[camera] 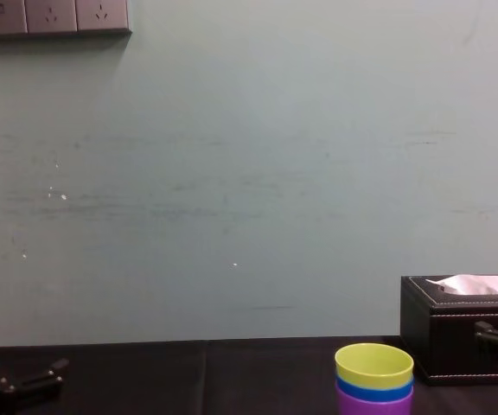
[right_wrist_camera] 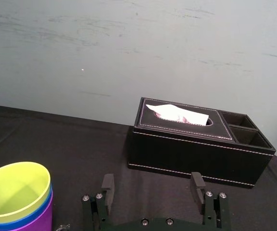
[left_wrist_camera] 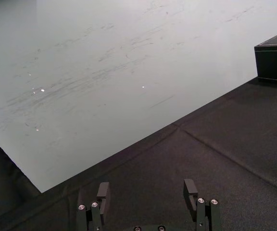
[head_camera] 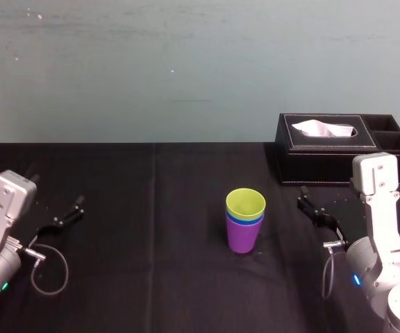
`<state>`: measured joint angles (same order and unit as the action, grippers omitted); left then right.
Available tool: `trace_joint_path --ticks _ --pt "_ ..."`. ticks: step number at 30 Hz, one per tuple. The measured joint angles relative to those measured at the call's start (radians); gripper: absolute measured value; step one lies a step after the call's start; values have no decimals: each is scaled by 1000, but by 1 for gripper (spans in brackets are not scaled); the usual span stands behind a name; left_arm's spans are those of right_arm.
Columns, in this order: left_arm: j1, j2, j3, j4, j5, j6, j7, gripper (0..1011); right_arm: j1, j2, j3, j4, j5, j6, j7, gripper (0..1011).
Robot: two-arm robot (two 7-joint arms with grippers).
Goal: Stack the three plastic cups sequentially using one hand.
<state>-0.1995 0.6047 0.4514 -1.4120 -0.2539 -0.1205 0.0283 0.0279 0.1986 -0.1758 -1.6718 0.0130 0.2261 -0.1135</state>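
The three cups are standing nested in one upright stack on the black table (head_camera: pixel 151 277), a little right of its middle. The purple cup (head_camera: pixel 244 238) is sitting at the bottom on the cloth. The blue cup (head_camera: pixel 245 220) is resting inside it, showing just a narrow band of rim. The yellow-green cup (head_camera: pixel 245 202) is sitting on top with its mouth open upward.

The right gripper (head_camera: pixel 314 210) is hovering low over the table to the right of the stack, apart from it and touching none of the cups. In its wrist view the fingers (right_wrist_camera: pixel 107 182) are standing spread wide, released, with nothing between them, and the stack is showing beside them. A black tissue box (head_camera: pixel 325 156) is sitting at the far right, beyond this gripper, with a white tissue (right_wrist_camera: pixel 177 114) poking out of its slot.

The left gripper (head_camera: pixel 64 216) is idling at the left side of the table, well apart from the cups, its fingers (left_wrist_camera: pixel 103 190) likewise parted and holding nothing.
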Motion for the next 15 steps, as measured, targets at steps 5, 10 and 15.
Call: trace_joint_path --ticks 5,10,15 --pt "0 0 0 0 0 0 0 1000 0 0 -1 0 0 0 0 1003" --pt "0 0 0 0 0 0 0 1000 1 0 -1 0 0 0 0 1003" --pt "0 0 0 0 0 0 0 1000 0 0 -1 0 0 0 0 1003"
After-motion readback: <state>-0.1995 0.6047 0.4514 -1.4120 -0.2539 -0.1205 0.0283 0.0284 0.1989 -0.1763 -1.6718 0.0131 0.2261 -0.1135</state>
